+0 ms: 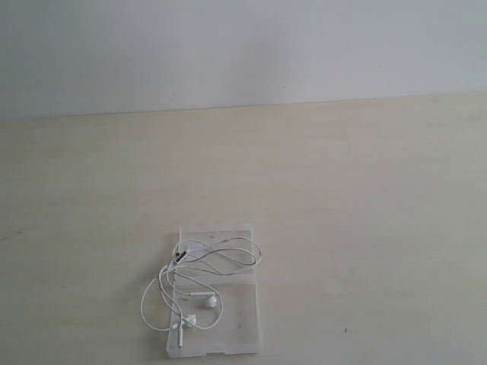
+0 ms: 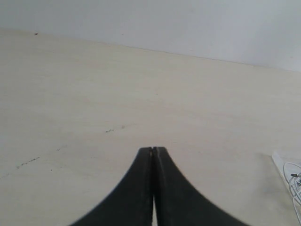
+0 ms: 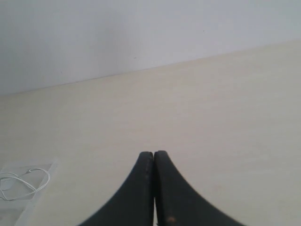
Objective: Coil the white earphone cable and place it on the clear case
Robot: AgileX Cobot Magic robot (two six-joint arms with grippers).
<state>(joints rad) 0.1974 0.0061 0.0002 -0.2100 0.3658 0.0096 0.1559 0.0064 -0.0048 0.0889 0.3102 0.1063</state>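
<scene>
Left gripper (image 2: 152, 149), right gripper (image 3: 154, 153) pressed together, empty. Cable (image 1: 209, 301) looped on case (image 1: 242, 327); one loop seems to spill off at 8 o'clock. I'd tuck it inward gently.

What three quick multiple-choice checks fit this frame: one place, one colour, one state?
1. Where is the thin white earphone cable?
A. on bare table, apart from the case
B. loosely on the flat clear plastic case, loops past one edge
C. against the back wall
2. What colour is the tabletop?
A. pale beige
B. black
C. green
3. What state are the left hand and right hand in?
A. both open
B. left shut on the cable
C. both shut, empty

B: the exterior view shows the wire lying across the case.
A: the bare surface is light beige.
C: each wrist view shows tips together, nothing between.
</scene>
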